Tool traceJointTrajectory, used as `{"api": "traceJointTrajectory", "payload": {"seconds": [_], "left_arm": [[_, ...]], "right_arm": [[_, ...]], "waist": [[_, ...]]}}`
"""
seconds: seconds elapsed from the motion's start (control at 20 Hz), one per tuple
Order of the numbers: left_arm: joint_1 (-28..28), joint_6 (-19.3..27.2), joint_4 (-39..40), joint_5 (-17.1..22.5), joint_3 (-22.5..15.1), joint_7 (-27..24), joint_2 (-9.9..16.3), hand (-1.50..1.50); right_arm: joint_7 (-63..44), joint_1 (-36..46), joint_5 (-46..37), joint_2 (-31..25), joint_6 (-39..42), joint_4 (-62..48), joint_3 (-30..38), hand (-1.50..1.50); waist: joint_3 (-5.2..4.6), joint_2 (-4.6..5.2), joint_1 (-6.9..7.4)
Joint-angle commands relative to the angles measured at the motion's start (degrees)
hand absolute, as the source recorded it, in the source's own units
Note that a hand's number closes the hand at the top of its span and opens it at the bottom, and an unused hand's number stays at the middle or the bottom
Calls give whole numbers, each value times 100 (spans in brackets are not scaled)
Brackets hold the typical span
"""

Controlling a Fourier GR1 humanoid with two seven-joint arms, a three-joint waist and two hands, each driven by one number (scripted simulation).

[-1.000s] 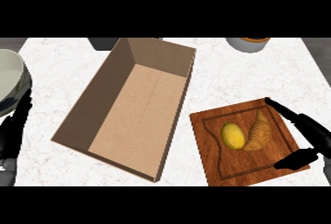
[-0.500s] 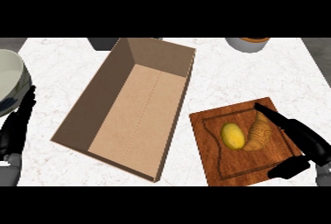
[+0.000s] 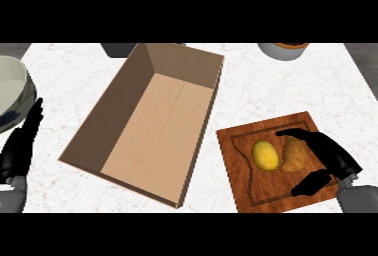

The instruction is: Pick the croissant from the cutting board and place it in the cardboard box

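The croissant (image 3: pixel 294 155) lies on the wooden cutting board (image 3: pixel 244 187) at the lower right, beside a yellow lemon-like fruit (image 3: pixel 265 155) to its left. My right hand (image 3: pixel 332 159) arches over the croissant from the right: fingers curve round its far end, and the thumb (image 3: pixel 310 183) sits just below it on the board. I cannot tell whether the hand touches the croissant. The open cardboard box (image 3: pixel 148 127) lies left of the board, tilted, with nothing inside. My left hand (image 3: pixel 21 145) rests open at the left edge, fingers up.
A large pale bowl (image 3: pixel 10 92) sits at the far left, next to my left hand. A grey cup (image 3: pixel 284 50) and a dark object (image 3: pixel 118 49) stand at the counter's back edge. Bare marble counter lies between box and board.
My right hand has moved left and down onto the board, and its fingers have curled closer round the croissant. The left hand, box, fruit and croissant have stayed put.
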State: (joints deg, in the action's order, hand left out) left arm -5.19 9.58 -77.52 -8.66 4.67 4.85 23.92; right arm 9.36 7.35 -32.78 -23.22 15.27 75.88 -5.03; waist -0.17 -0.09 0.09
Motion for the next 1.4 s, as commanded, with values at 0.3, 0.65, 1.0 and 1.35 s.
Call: {"api": "traceJointTrajectory", "payload": {"seconds": [0.3,0.65,1.0,1.35], "left_arm": [[-134,38,402,-275,70,-348,-194,0],[-67,-120,49,-169,176,-98,-93,0],[-330,-181,528,-199,302,-351,-113,0],[-62,-129,210,-296,222,-268,-224,0]], "right_arm": [[84,805,-820,320,-1297,-693,329,150],[513,1357,-1615,69,-1127,-704,-418,150],[1400,2824,-1760,-353,-855,-1491,-197,150],[1845,3040,-1088,-52,-991,-493,162,150]], "waist": [[17,15,9],[17,26,151],[16,32,57],[17,3,32]]}}
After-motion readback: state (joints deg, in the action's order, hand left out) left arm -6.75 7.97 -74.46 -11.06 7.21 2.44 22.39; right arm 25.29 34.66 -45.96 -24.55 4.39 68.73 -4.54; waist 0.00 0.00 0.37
